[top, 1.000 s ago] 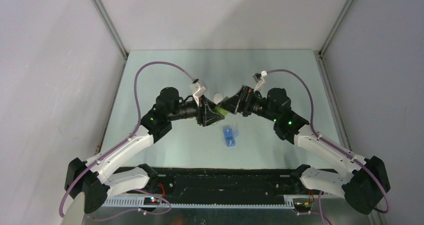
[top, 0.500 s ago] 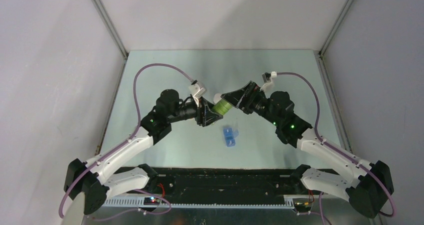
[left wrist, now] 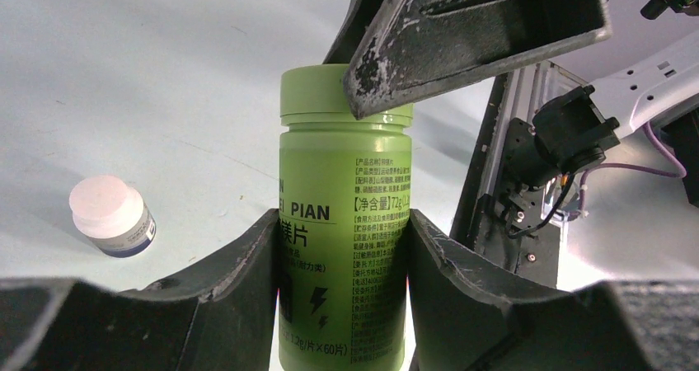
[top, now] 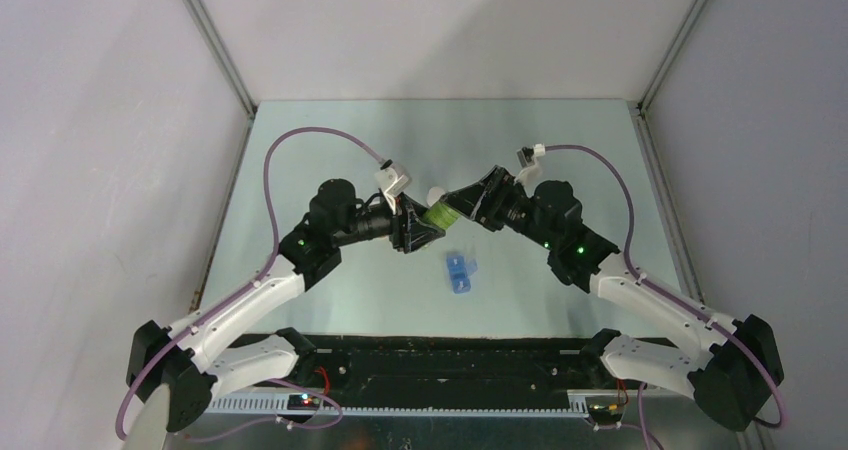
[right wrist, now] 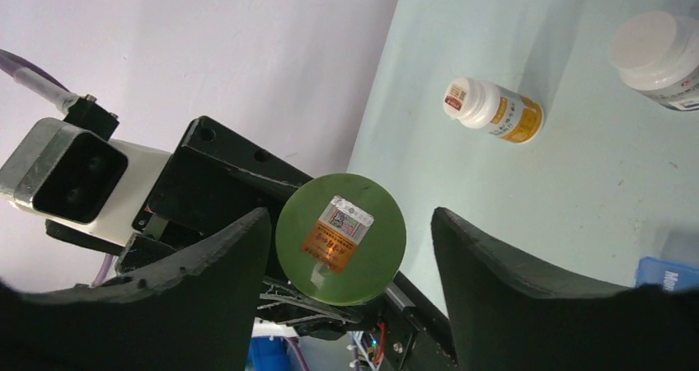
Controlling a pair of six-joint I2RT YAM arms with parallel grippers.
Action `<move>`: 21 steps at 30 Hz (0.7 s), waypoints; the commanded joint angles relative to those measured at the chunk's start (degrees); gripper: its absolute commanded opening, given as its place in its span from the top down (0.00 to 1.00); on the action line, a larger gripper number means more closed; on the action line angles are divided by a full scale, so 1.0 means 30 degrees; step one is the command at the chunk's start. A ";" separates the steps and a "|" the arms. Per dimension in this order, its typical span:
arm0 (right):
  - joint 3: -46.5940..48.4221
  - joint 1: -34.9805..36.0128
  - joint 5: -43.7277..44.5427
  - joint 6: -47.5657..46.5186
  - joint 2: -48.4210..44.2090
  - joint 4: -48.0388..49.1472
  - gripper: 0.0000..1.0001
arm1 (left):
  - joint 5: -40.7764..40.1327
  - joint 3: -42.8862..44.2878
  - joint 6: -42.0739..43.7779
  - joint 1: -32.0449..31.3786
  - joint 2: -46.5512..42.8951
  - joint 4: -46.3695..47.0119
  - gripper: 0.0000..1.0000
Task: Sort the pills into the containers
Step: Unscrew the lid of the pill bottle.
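Noted left fingers (left wrist: 235, 293) clamped on green bottle (left wrist: 342, 223) body. Found right fingers (right wrist: 503, 288) spread wide around its cap (right wrist: 340, 239), gripping nothing. Logged blue pill box (top: 458, 272) apart from both

1. Counter (top: 330, 140): pale grey-green flat surface, with walls at the left, right and far sides.
2. Blue pill box (top: 459, 272): lies flat near the middle, toward the near edge.
3. White-capped bottle (left wrist: 111, 216): stands upright, with a dark band on its label.
4. Orange-labelled bottle (right wrist: 493, 110): small and white-capped, standing upright, touching nothing else.
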 commanded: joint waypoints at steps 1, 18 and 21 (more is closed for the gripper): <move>0.0681 -0.0086 -0.0558 -0.0264 0.0085 0.0196 0.34 | -0.0302 0.0235 -0.0180 0.0022 -0.0550 0.0906 1.00; -0.1488 -0.5716 -1.2568 -0.4714 -0.0306 0.8340 0.81 | 0.1873 0.2731 -0.2828 0.0048 -0.0504 -0.2411 1.00; -0.1699 -0.6401 -1.4604 -0.3859 0.0062 1.1349 0.81 | 0.2679 0.2654 -0.3133 0.0080 -0.0465 -0.2187 1.00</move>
